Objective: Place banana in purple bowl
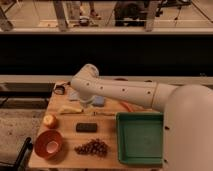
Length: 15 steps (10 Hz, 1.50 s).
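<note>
The banana (pixel 70 109) is a pale yellow curved piece lying at the left of the wooden table (pixel 107 156). My white arm (pixel 125 92) reaches across from the right and bends at the back left. My gripper (pixel 84 101) hangs under that bend, just behind and to the right of the banana, among the blue sponge blocks (pixel 97 101). The arm covers most of it. The purple bowl is hidden or out of view.
A green tray (pixel 140 139) lies at the front right. An orange-red bowl (pixel 42 145) stands at the front left. A round yellow-orange fruit (pixel 49 120), a dark block (pixel 86 127), grapes (pixel 92 148) and an orange stick (pixel 127 106) lie around. A small dark thing (pixel 60 89) sits at the back left corner.
</note>
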Motion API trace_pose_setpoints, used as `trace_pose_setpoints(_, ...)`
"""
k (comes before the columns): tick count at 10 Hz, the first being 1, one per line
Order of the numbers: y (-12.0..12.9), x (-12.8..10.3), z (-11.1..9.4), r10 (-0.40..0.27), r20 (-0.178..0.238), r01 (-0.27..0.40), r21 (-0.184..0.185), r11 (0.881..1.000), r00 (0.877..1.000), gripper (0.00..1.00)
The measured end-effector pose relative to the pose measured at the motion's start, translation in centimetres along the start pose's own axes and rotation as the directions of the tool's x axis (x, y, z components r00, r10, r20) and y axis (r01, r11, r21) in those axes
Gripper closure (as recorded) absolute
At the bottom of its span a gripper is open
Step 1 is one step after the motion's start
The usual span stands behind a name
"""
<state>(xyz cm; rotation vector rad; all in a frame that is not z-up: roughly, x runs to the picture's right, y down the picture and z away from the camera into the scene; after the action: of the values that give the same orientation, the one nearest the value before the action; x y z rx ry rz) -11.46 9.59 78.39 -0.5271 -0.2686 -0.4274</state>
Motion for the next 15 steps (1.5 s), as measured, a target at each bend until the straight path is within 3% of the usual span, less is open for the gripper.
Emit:
trace_pose_setpoints(3,-1.3,-3.6,1.8,-0.015,0.005,0.015,0.016,1.0,1.0,0.2)
trace_pose_setpoints(5,-2.8,-6.9,3.5,-0.031,0.025,0.031,0.024,0.999,0.999,0.2)
trace_pose_setpoints(7,-4.1,-8.7,4.7,-0.035,0.055,0.033,0.044,0.999,0.998,0.2)
trace_pose_setpoints(9,-5.3,-8.8,5.4,-0.025,0.077,0.019,0.076,0.997,0.997,0.2)
trace_pose_setpoints(11,-6.4,-6.6,6.0,0.008,0.098,-0.018,0.103,0.995,0.995,0.2)
trace_pose_setpoints(12,-6.9,-5.5,6.5,0.018,0.105,-0.03,0.108,0.994,0.994,0.2)
trace_pose_setpoints(15,-7.3,-5.1,9.2,0.044,0.13,-0.056,0.092,0.994,0.991,0.2)
